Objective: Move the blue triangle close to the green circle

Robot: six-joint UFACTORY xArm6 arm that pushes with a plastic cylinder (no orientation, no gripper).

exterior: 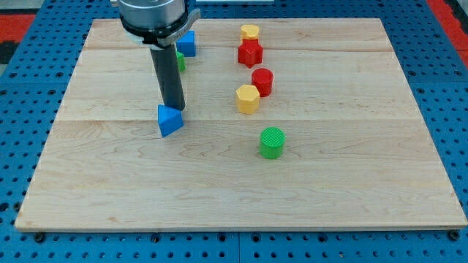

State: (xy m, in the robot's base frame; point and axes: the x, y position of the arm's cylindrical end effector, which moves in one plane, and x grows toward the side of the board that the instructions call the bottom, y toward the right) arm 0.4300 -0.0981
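Observation:
The blue triangle (170, 120) lies on the wooden board (241, 183), left of centre. The green circle (272, 142) stands to its right and slightly lower, about a hand's width away. My tip (174, 108) rests at the triangle's upper edge, touching or nearly touching it from the view's top. The dark rod rises straight up from there to the arm at the view's top.
A blue block (187, 44) and a green block (180, 61), partly hidden by the rod, sit near the top left. A yellow block (250, 32), red star (250, 52), red cylinder (262, 81) and yellow hexagon (248, 98) stand top centre.

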